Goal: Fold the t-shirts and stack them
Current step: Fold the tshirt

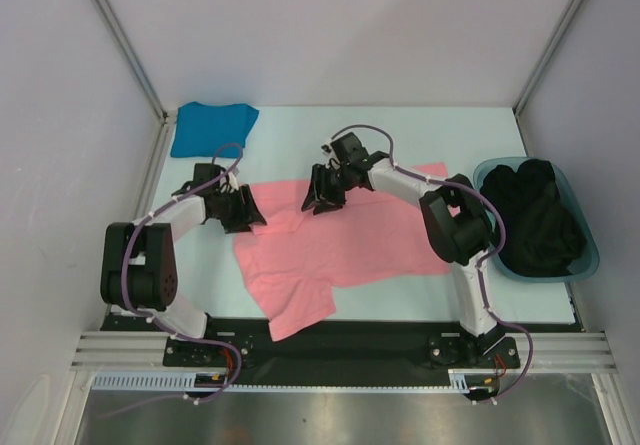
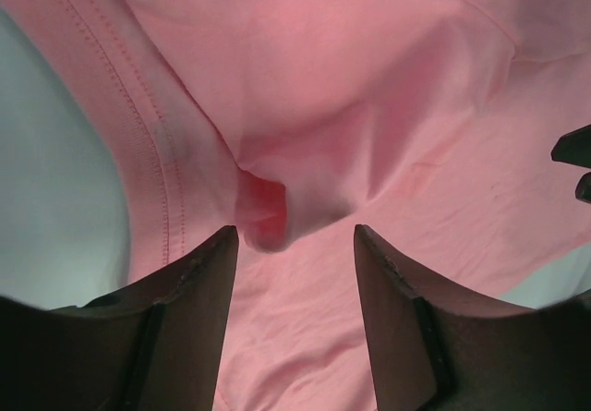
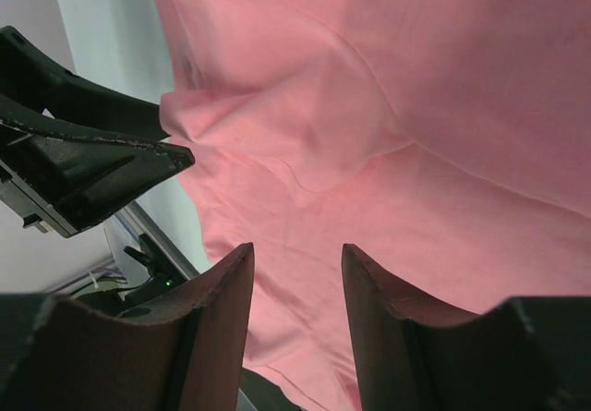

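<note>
Salmon pink t-shirt (image 1: 350, 250) lies spread out mid-counter (image 1: 420, 125); the teal-blue t-shirt (image 1: 212, 127) sits folded in the far left corner. Left claw (image 1: 247, 215) and right claw (image 1: 320, 201) hover spread over the pink one's far edge, pinching nothing. I'd pinch both layers evenly, then fold slowly.

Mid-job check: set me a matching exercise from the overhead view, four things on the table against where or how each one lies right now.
Things:
1. salmon pink t-shirt
2. blue t-shirt
3. teal tub
4. dark clothes

Places or states:
a. folded, at the far left corner
b. standing at the right side
c. spread out in the middle
d. piled inside the tub

Pairs: 1-c, 2-a, 3-b, 4-d
</note>
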Controlling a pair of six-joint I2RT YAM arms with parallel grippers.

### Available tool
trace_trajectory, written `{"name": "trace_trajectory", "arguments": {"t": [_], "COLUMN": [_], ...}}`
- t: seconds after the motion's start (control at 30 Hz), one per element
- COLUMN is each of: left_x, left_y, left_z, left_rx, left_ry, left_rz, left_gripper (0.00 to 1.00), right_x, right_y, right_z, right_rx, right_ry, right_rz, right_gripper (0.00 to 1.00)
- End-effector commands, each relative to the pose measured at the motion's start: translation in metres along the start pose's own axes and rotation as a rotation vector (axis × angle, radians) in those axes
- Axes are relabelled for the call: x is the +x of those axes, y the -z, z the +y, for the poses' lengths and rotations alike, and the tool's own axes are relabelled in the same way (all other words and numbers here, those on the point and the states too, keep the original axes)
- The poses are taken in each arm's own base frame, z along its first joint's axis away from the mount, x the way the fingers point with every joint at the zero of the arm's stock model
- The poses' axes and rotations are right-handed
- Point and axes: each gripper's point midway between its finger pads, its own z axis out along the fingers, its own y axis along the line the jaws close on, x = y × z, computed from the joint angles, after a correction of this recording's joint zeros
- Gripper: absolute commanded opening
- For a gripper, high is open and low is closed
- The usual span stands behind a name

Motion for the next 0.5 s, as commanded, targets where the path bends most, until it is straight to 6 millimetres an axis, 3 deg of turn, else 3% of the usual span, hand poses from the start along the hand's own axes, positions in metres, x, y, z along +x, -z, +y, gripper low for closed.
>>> {"name": "trace_trajectory", "arguments": {"t": [0.0, 0.17, 0.33, 0.47], "left_x": [-0.008, -0.003, -0.010, -0.021], "left_y": [-0.005, -0.007, -0.001, 0.006], "left_z": [-0.008, -0.008, -0.019, -0.028], "left_rx": [0.047, 0.050, 0.083, 0.110], "left_ry": [-0.029, -0.006, 0.007, 0.027], "left_rz": [-0.010, 0.020, 0.018, 0.000], "left_gripper": [0.58, 0.48, 0.30, 0.24], "right_x": [0.000, 0.011, 0.017, 0.019], "right_y": [-0.012, -0.025, -0.038, -0.040], "right_z": [0.013, 0.005, 0.003, 0.002], "right_rx": [-0.032, -0.018, -0.020, -0.024], "right_ry": [0.002, -0.017, -0.017, -0.011], "right_rz": [0.002, 0.026, 0.049, 0.059], "right_gripper": [0.47, 0.45, 0.44, 0.44]}}
